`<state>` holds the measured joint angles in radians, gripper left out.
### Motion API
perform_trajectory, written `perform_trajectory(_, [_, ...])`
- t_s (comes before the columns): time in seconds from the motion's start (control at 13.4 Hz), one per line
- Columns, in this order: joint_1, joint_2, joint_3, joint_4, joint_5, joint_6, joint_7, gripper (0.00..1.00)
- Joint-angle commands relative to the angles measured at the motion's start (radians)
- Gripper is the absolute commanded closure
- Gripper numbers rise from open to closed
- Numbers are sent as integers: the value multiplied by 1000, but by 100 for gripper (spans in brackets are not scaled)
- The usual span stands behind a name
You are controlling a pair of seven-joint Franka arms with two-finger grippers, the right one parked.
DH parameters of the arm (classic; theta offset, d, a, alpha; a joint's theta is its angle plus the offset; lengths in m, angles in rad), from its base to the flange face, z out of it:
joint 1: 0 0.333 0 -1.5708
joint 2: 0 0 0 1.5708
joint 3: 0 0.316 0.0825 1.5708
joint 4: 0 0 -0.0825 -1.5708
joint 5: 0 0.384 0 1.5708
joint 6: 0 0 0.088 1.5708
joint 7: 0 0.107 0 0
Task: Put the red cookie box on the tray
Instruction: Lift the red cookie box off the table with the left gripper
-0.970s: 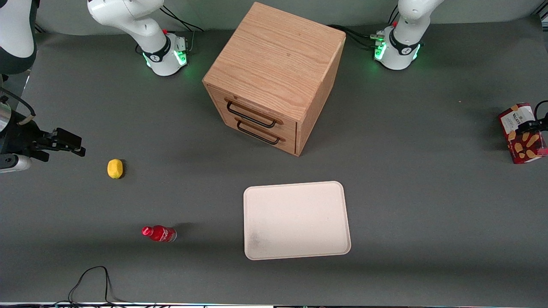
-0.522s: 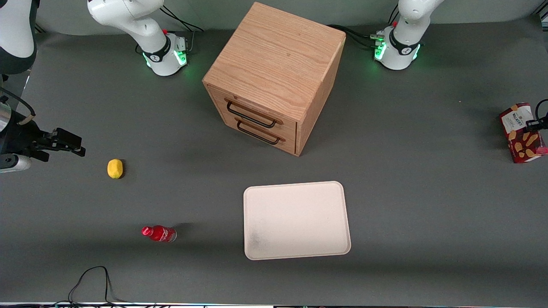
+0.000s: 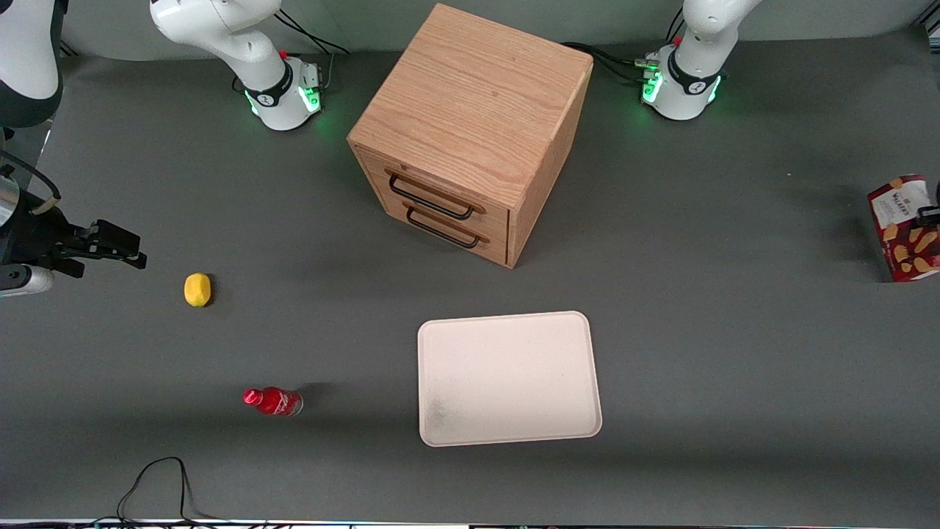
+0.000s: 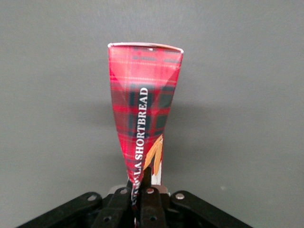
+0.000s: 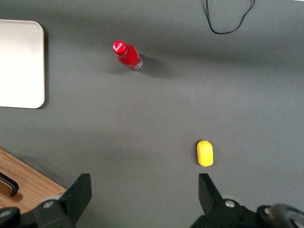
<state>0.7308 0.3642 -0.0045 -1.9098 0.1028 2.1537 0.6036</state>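
1. Front view shows the red cookie box [image 3: 908, 229] at the working arm's end of the bench, cut by the frame's edge, with a shadow on the grey bench surface [image 3: 734, 242] beside it; it seems lifted off the bench, though that is a judgement.
2. Left wrist view shows the hand [image 4: 142, 192] pinching the box's lower edge between its fingers, the carton hanging away from the camera with its tartan side face showing.
3. The grip sits at one end of a flat carton, so the box may swing or twist; carrying it slowly and level should help.
4. The tray [image 3: 508, 378] lies well apart, near the bench's front edge, in front of the wooden drawer cabinet [image 3: 470, 132]. The path should pass nearer the camera than the cabinet's corner, then lower the box flat inside the rim before letting go.
5. Compared with a second ago, the box has shifted farther toward the bench's end and sits slightly higher in frame; the tray, lemon [image 3: 197, 289] and small red bottle [image 3: 272, 401] have not moved.
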Motion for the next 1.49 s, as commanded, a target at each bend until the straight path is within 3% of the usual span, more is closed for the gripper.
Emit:
perform_trajectory(0.0, [-42,-19,3,189,6,-237,8,100])
perform_trajectory(0.3, [-120,-18,3,481,6,-555,-34,100])
perform_trajectory(0.67, [-180,-8,3,728,2,-808,-77,100])
perform_trajectory(1.12, [-260,-8,0,785,-38,-856,-201,100])
perform_trajectory(1.42, [-388,-8,-2,785,-46,-867,-373,100])
